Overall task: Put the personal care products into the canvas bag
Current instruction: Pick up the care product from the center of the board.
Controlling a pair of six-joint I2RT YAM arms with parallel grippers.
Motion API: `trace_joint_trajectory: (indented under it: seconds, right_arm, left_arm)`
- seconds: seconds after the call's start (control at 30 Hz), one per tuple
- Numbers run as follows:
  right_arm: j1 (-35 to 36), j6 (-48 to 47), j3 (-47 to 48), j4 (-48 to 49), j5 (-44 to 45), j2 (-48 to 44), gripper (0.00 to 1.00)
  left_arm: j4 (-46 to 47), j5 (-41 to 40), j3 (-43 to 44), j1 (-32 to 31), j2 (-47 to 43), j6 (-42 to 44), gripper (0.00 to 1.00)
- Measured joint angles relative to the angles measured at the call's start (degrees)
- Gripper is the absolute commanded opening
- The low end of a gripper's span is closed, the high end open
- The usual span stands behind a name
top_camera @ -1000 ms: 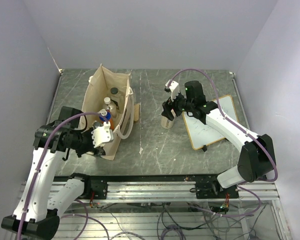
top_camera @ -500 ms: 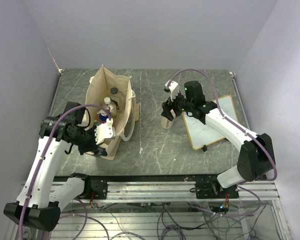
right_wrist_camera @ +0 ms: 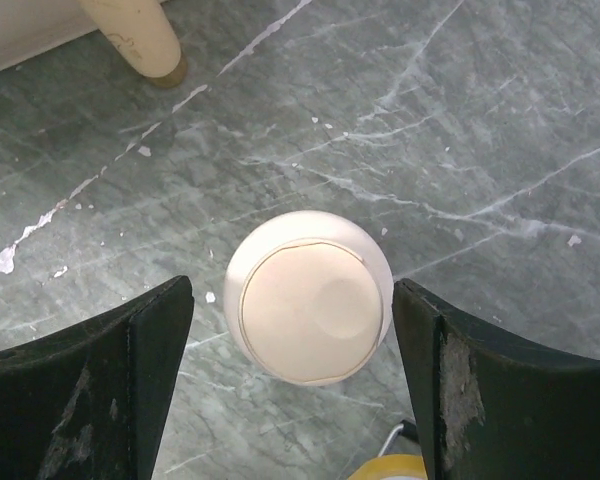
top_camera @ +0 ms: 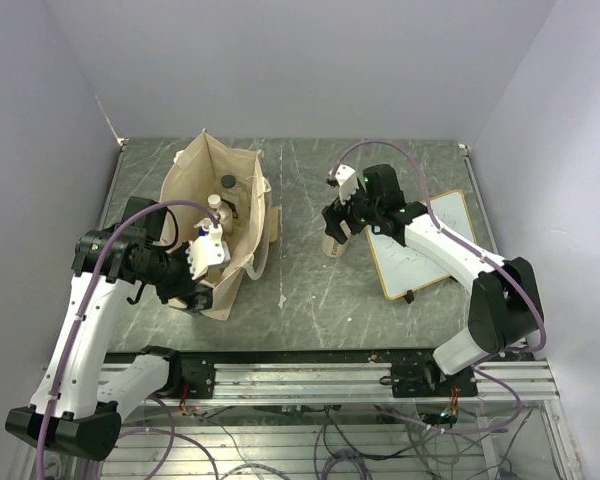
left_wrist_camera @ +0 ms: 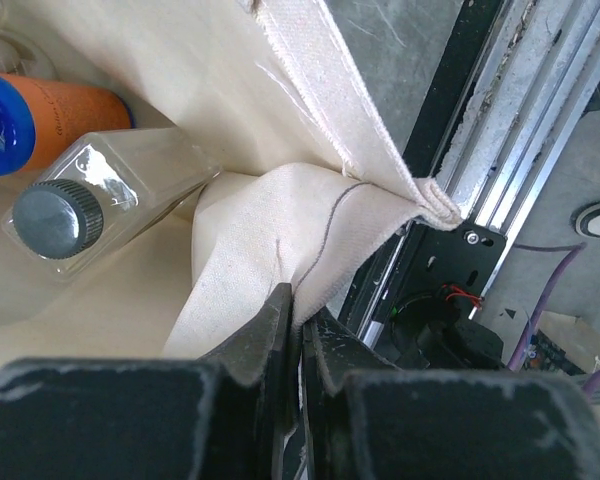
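Observation:
The canvas bag (top_camera: 195,185) stands open at the left of the table. My left gripper (top_camera: 204,262) is shut on the bag's near rim; the left wrist view shows its fingers (left_wrist_camera: 270,330) pinching a fold of the cloth (left_wrist_camera: 280,215). Inside the bag lie a clear bottle with a dark cap (left_wrist_camera: 80,205) and the blue-and-orange bottle (left_wrist_camera: 50,110). From above, a dark cap (top_camera: 227,182) and a white cap (top_camera: 214,201) show in the bag. The cream wide-lidded bottle (right_wrist_camera: 308,297) stands on the table (top_camera: 332,246). My right gripper (right_wrist_camera: 290,330) is open around it, apart from both sides.
The wood-framed whiteboard (top_camera: 425,245) lies on the table right of the cream bottle, under my right arm. The bag's strap handles (top_camera: 265,235) hang over its right side. A cream rod-shaped piece (right_wrist_camera: 130,35) shows top left in the right wrist view. The metal rail (left_wrist_camera: 520,130) runs along the near edge.
My left arm has shifted away from the near edge, still holding the bag's rim, and the bag's mouth has spread wider. My right gripper has turned slightly over the cream bottle.

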Motion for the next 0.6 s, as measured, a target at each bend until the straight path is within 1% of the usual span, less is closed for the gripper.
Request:
trace_joint_trajectory:
  seconds: [0.27,0.6]
  right_arm:
    - [-0.8,-0.2,0.0,-1.8,-0.5,-0.9,0.78]
    - [-2.1,-0.2,0.1,-2.2,-2.6,-1.7,0.64]
  left_arm:
    - [0.7,-0.4,0.0,0.0,-0.4,-2.0,0.16]
    - [0.9,-0.5,0.0,0.0,-0.3,-2.8,0.16]
